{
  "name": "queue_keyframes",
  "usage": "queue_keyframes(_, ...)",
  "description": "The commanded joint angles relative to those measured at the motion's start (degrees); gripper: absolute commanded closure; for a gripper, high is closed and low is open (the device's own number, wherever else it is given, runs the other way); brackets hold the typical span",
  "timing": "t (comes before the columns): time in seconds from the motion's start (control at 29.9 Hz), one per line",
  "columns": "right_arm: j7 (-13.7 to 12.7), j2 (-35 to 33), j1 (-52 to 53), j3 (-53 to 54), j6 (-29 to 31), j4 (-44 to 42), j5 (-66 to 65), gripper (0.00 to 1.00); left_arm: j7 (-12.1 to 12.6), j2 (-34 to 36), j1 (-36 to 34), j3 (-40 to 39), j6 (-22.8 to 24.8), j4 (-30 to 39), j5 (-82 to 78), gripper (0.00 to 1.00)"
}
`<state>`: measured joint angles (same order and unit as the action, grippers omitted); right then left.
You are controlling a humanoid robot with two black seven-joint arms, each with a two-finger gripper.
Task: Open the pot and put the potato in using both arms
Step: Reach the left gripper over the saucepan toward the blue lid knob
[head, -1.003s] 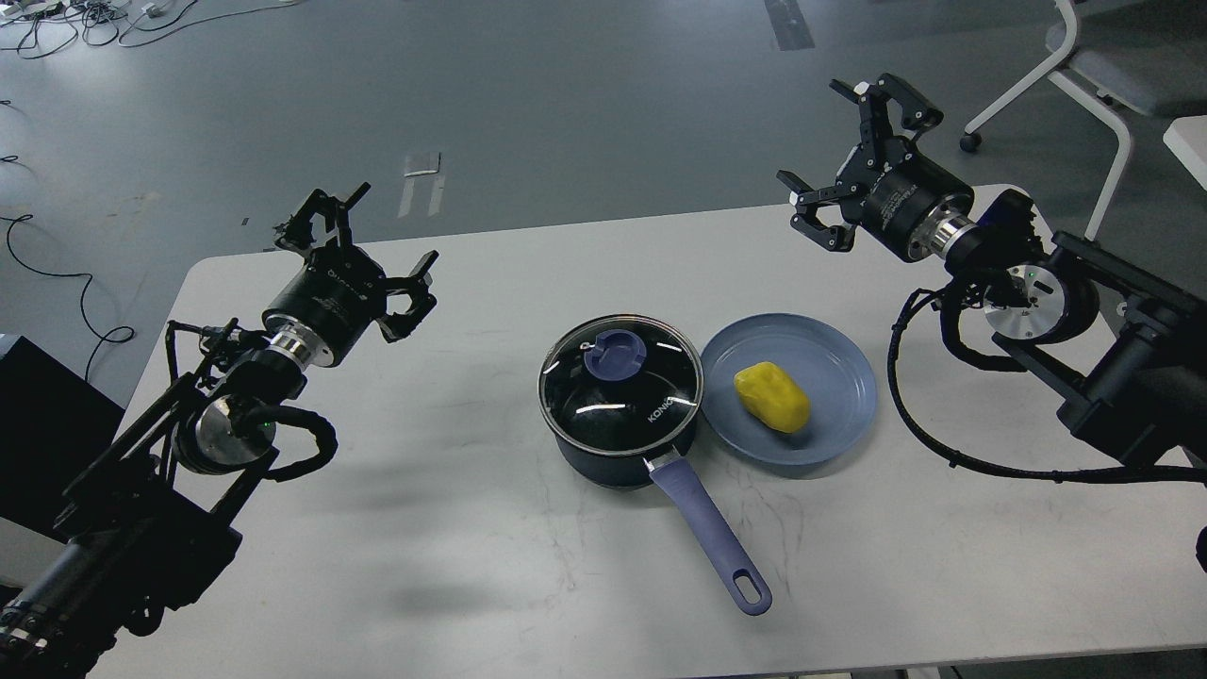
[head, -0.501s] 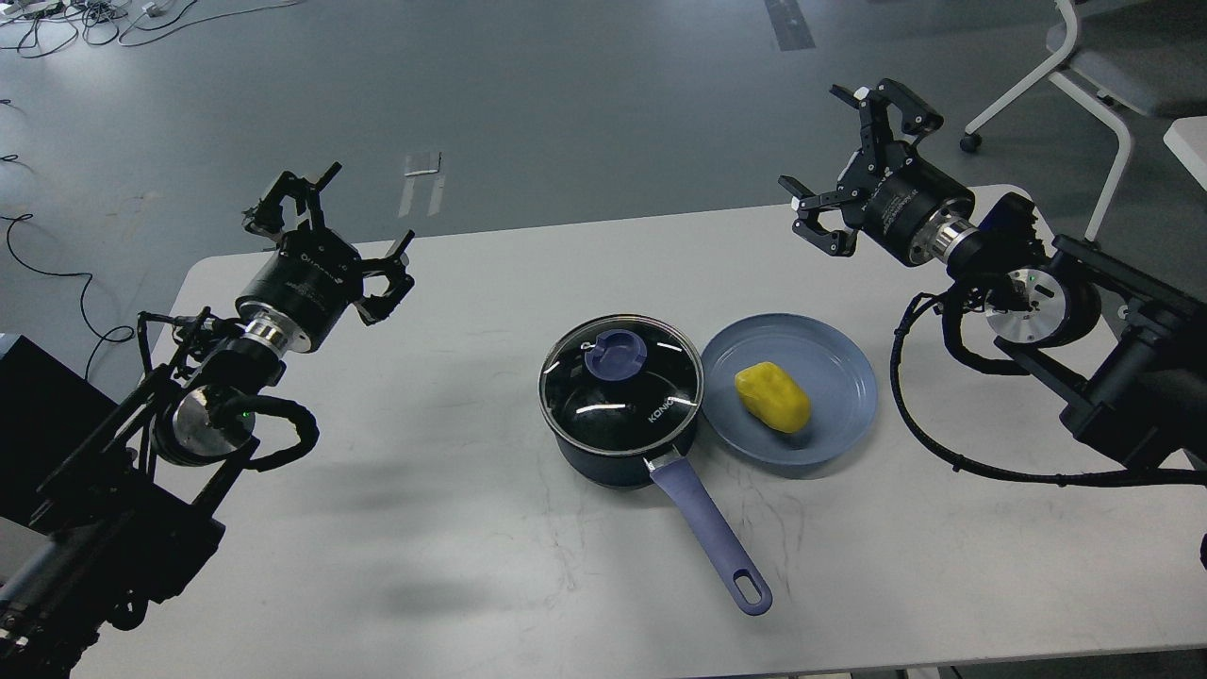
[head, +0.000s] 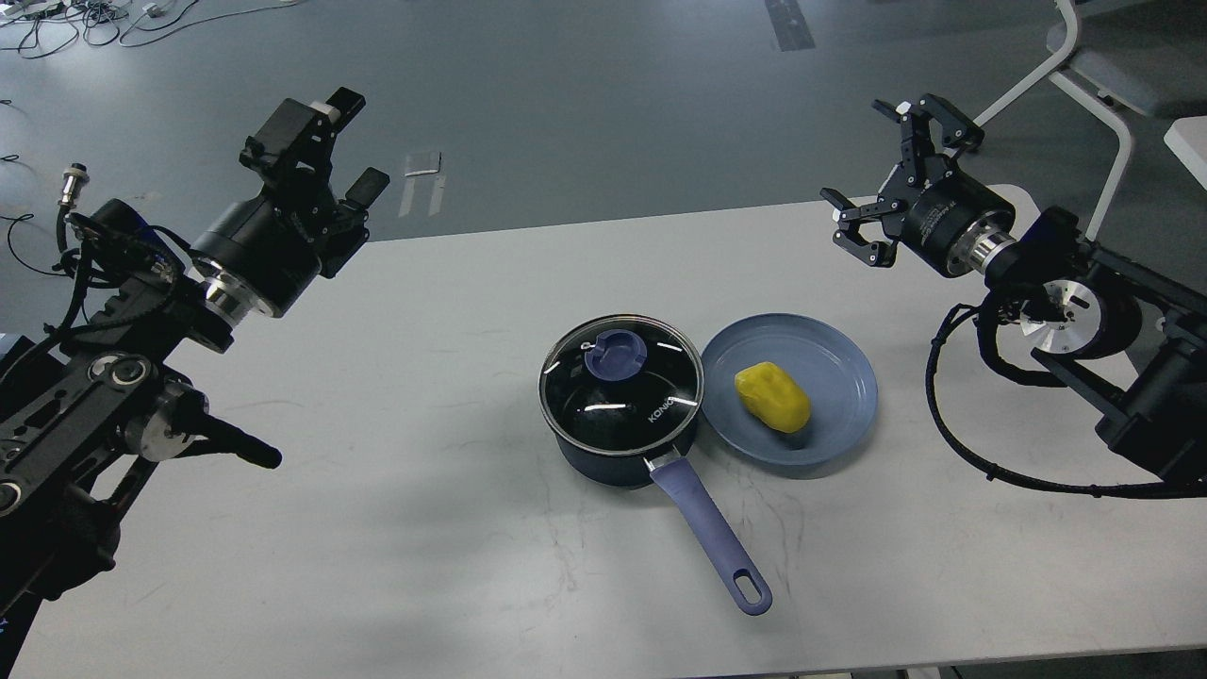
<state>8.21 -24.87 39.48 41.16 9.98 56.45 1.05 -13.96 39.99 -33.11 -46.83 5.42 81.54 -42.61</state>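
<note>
The pot (head: 620, 405) sits mid-table with its glass lid (head: 620, 382) on, "KONO" readable near the rim; the potato (head: 772, 397) lies on the blue plate (head: 839, 358) just beside it. The left gripper (head: 325, 156) and right gripper (head: 896, 174) hang well apart from both, fingers spread wide, holding nothing

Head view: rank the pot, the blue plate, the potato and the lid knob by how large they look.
1. pot with its long handle, largest
2. plate; its disc looks about equal to the pot's round body alone
3. potato
4. lid knob, only slightly smaller than the potato
</note>
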Motion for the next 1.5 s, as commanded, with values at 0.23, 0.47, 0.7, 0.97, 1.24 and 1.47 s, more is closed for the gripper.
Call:
queue_keyframes(0.23, 0.4, -1.3, -0.9, 0.1, -2.3, 0.2, 0.0, 0.00, -1.6, -6.7, -3.7, 8.4, -15.1, 2.5, -47.2, 0.05)
queue_keyframes(0.47, 0.6, -1.4, -1.0, -0.1, -7.3, 0.2, 0.0, 0.00, -7.0, -9.8, -4.3, 18.7, -21.9, 1.1, -69.0, 0.19)
queue_keyframes(0.7, 0.5, -1.8, -0.5, 0.2, -7.3, 0.3, 0.0, 0.00, -10.6, -15.5, -6.7, 22.0, -25.4, -6.8, -82.4, 0.19)
queue_keyframes(0.97, 0.5, -1.9, -0.6, 0.2, -7.2, 0.3, 0.0, 0.00, -12.8, -18.6, -8.0, 24.2, -24.1, -12.0, -82.4, 0.02)
queue_keyframes(1.24, 0.5, -2.0, -0.8, 0.1, -7.2, 0.4, 0.1, 0.00, -14.0, -18.5, -9.3, 24.5, -23.3, -16.7, -74.1, 0.02)
queue_keyframes(1.47, 0.5, -1.7, -0.8, 0.1, -7.2, 0.1, 0.0, 0.00, -14.0, -19.0, -9.5, 25.6, -29.1, -19.5, -82.4, 0.02)
